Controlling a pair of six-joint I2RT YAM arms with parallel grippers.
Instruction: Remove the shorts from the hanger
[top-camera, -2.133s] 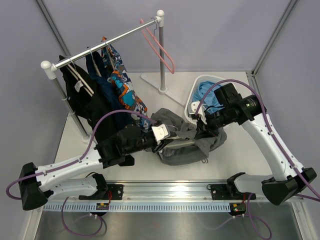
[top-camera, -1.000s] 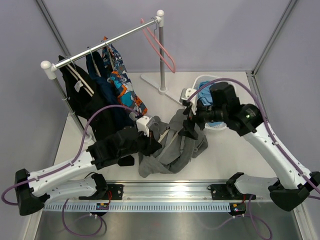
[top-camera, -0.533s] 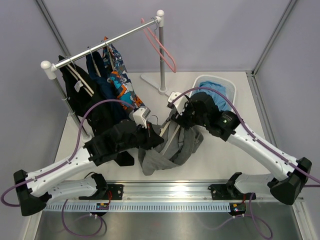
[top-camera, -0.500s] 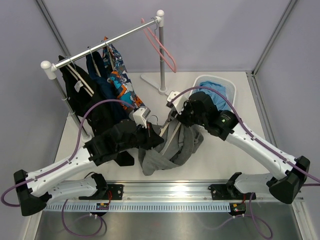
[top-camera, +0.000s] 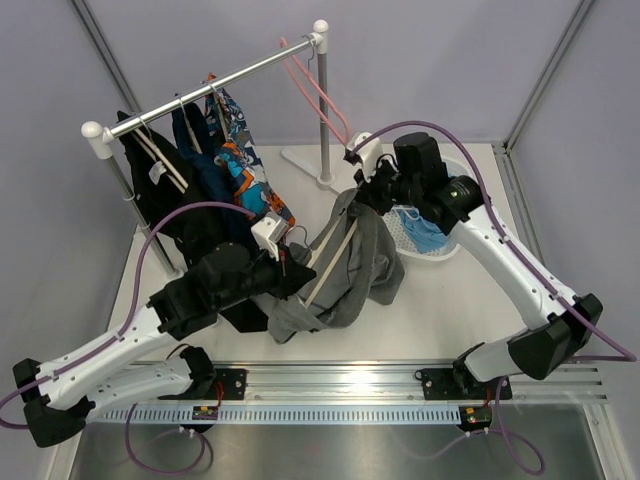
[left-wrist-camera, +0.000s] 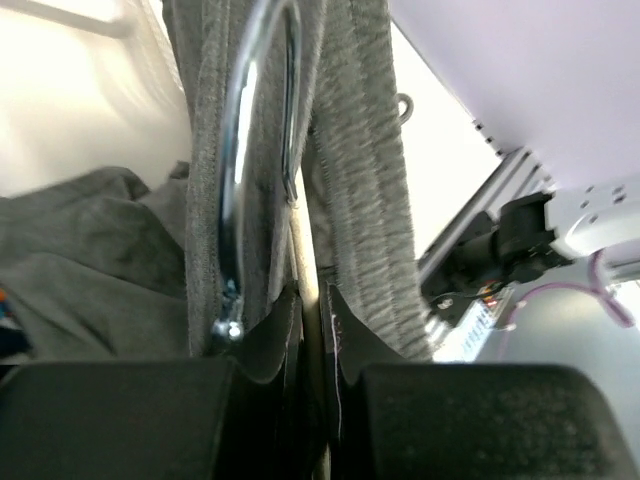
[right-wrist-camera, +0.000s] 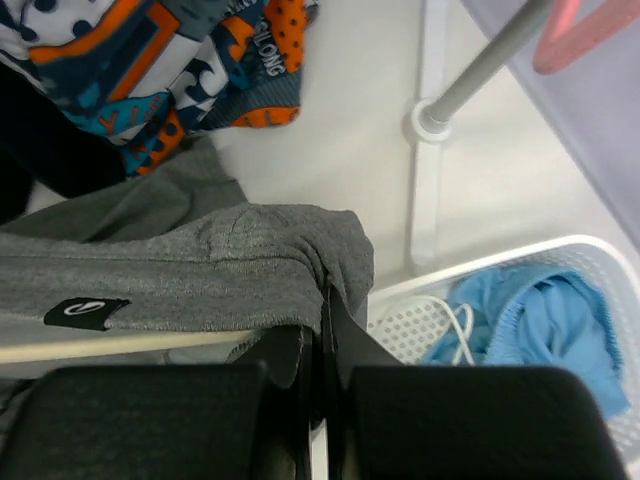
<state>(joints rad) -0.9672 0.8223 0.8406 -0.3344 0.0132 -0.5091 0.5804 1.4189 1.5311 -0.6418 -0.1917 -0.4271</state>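
Pinching grey shorts (top-camera: 370, 262) in closed right gripper (right-wrist-camera: 322, 300); clamping hanger (top-camera: 328, 258) in closed left gripper (left-wrist-camera: 310, 310); risking snag on hanger end, slip from thin pinch.

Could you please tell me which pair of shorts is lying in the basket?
The light blue pair, with a white drawstring, lies in the basket; the grey pair is on a hanger.

The left arm (top-camera: 105, 348) and right arm (top-camera: 512, 268) have white moulded shells between black joints and black bases. A purple cable (top-camera: 195, 205) loops along each. At the wrists sit white camera blocks (top-camera: 264, 232). The left pincer (left-wrist-camera: 310, 305) and right pincer (right-wrist-camera: 322, 330) have matte black fingers (left-wrist-camera: 120, 420).
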